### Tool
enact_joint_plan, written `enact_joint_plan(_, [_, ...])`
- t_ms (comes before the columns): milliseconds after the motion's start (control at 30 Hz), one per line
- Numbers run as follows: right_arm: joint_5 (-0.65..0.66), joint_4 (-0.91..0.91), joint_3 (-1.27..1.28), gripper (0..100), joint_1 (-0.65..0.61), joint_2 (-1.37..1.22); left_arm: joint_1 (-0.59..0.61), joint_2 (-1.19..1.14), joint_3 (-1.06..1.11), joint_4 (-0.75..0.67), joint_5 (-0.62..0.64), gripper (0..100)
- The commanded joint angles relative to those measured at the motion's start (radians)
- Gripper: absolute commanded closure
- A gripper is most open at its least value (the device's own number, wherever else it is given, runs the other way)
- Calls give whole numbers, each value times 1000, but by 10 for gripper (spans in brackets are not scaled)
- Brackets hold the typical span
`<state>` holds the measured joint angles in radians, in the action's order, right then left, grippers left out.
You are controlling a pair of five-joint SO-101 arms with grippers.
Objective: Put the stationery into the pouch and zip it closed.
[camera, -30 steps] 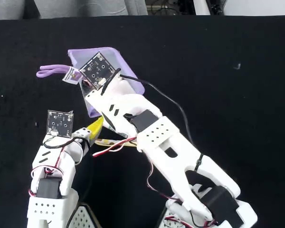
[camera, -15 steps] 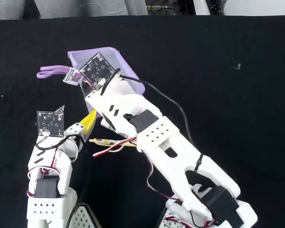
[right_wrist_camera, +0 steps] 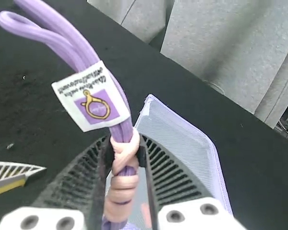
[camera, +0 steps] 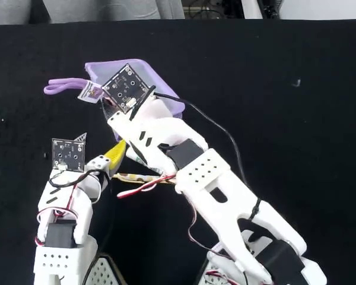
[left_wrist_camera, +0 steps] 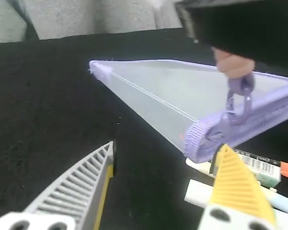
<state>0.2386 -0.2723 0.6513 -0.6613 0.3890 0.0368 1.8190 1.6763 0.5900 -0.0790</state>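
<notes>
The right gripper (right_wrist_camera: 122, 148) is clenched on the purple strap (right_wrist_camera: 62, 43) of the pouch (right_wrist_camera: 182, 139), gripping just below the white label (right_wrist_camera: 89, 96). In the high view it sits in the upper left of the frame, on top of the pouch (camera: 169, 102), with the strap (camera: 62, 88) trailing off to the left. This hold seems meant to pin the pouch at its zip end and lift that end, so the soft mesh cannot slide on the black table (camera: 296, 148) while things are pushed in.

The left gripper (left_wrist_camera: 167, 146) is released, with its grey and yellow fingers spread wide and nothing between them. In the high view it (camera: 98, 145) hovers at centre left, just below the pouch corner. The pens (left_wrist_camera: 259, 167) lie on the table just beside that corner, close to the yellow finger and outside the pouch. The spread looks ready to take one of them.

I cannot tell whether the zip is open. None of the stationery appears packed yet.
</notes>
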Motion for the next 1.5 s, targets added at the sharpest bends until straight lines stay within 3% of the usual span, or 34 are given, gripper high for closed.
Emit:
enact_joint_plan(0, [-2, 2, -7, 988, -31, 47, -15, 6, 21, 3, 8, 668])
enact_joint_plan(300, [-2, -9, -4, 988, -46, 54, -12, 6, 24, 3, 8, 669])
enact_joint_plan(500, [-2, -54, -10, 988, -52, 54, 74, 6, 24, -32, 15, 669])
enact_joint_plan(1467, [-2, -8, -7, 988, -52, 54, 16, 6, 22, -29, 17, 669])
